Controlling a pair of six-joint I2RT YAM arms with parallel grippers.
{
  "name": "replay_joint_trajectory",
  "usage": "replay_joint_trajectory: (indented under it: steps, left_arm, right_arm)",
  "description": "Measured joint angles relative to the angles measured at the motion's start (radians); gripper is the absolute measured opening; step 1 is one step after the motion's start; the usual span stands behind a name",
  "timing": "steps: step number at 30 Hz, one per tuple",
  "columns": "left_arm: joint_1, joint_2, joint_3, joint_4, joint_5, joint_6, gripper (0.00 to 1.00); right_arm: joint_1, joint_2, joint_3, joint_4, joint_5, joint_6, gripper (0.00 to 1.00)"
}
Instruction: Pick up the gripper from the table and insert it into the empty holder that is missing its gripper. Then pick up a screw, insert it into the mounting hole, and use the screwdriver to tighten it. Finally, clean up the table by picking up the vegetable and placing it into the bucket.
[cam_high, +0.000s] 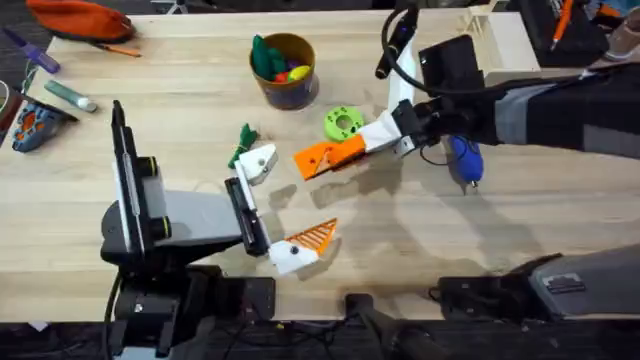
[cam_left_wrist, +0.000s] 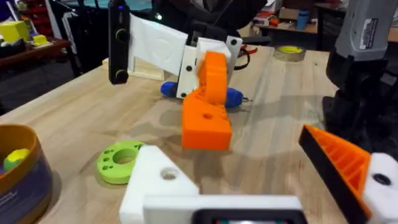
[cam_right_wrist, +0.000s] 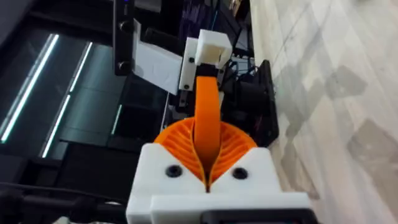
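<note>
My right gripper (cam_high: 368, 142) is shut on the gripper (cam_high: 322, 157), an orange block held low over the table just below the lime ring; the block also shows as gripper (cam_left_wrist: 207, 115) and gripper (cam_right_wrist: 207, 118). My left gripper (cam_high: 283, 207) is open, its fingers wide apart. One finger is the holder (cam_high: 258, 163), a bare white mount, holder (cam_left_wrist: 158, 183); the other finger carries an orange ribbed pad (cam_high: 315, 236). The block hangs a short way right of the holder. The blue screwdriver (cam_high: 465, 160) lies under the right arm. The vegetable (cam_high: 243, 143) lies beside the holder. The bucket (cam_high: 285, 70) stands at the back.
A lime-green ring (cam_high: 343, 122) with holes lies between the bucket and the held block. A pale wooden tray (cam_high: 490, 30) sits at the back right. An orange pouch (cam_high: 80, 18) and small tools lie at the far left. Bare table stretches in front of the right arm.
</note>
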Motion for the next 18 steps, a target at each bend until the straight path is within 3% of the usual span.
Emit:
replay_joint_trajectory:
  steps: [12, 18]
  left_arm:
    - [0.000, 0.000, 0.000, 0.000, 0.000, 0.000, 0.985]
    - [0.000, 0.000, 0.000, 0.000, 0.000, 0.000, 0.985]
  right_arm:
    - [0.021, 0.000, 0.000, 0.009, 0.001, 0.062, 0.010]
    - [0.049, 0.041, 0.000, 0.126, 0.001, 0.131, 0.010]
